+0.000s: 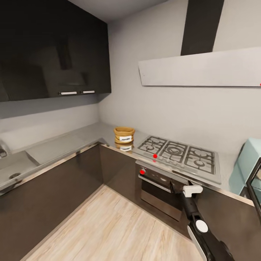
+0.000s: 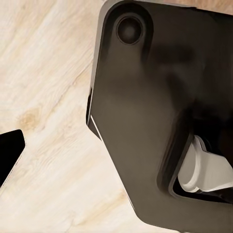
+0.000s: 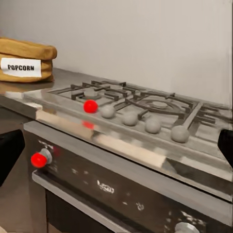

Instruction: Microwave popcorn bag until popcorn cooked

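**Bag not yet picked up — the whole job lies ahead**

We see the popcorn bag standing upright on the countertop, in the corner just beside the gas hob and close to the back wall. Nothing touches it, so we judge the task barely begun: the bag is not yet taken, not yet in the microwave, and no heating has happened. The microwave stands well apart from the bag, on the far side of the hob, cut off by the picture's edge.

Our right gripper hovers low in front of the built-in oven, beneath the counter's front edge; its wrist view shows a dark fingertip at each side with wide space between, so we read it as spread open and empty. The left wrist camera looks down at the wooden floor and a dark part of our own body; whether that gripper is open we cannot tell.

There is open floor in front of the cabinets — room to roll closer. The reach must rise over the counter lip and clear the hob's knobs.
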Controlling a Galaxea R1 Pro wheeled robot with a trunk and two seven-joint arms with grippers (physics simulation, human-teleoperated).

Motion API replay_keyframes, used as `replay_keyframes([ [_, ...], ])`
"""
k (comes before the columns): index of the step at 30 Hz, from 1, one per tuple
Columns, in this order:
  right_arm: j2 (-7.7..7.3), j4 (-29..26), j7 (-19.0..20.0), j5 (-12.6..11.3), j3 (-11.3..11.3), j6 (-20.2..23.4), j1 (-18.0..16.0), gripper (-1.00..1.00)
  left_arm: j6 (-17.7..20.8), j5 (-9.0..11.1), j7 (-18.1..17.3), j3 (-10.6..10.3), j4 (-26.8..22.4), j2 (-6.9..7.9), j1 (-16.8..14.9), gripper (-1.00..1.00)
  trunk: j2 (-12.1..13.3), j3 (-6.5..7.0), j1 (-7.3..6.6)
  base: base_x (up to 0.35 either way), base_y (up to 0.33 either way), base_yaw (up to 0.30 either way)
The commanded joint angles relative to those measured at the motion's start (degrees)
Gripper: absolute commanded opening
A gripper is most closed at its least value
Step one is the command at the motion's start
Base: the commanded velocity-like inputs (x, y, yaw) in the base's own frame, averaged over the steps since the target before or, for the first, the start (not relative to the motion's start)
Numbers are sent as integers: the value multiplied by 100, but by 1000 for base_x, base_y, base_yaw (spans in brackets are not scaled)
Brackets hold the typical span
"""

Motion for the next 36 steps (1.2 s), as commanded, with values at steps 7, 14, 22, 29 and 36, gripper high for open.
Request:
replay_keyframes([
  [7, -8, -505, -262, -7, 29, 26, -2, 100, 11, 4, 2, 27, -1, -1, -1, 100, -3, -2, 4, 248, 204, 0],
  [14, 20, -1687, -281, -14, 15, 2742, -982, 100, 15, 5, 2, 27, -1, -1, 2, 100, -3, -2, 4, 248, 205, 0],
  [22, 70, -256, -308, -51, 11, 5514, -3936, 100, 26, 4, 2, 25, -1, -9, 1, 100, -3, -2, 4, 248, 204, 0],
  [29, 76, 2294, -328, -46, 13, 7009, -5974, 100, 23, 4, 2, 19, -1, -9, 2, 100, -3, -2, 4, 248, 194, 0],
  [36, 283, 2867, -413, -43, -105, 7987, -6283, 100, 23, 4, 2, 21, -1, -9, 0, 100, -3, -2, 4, 248, 176, 0],
])
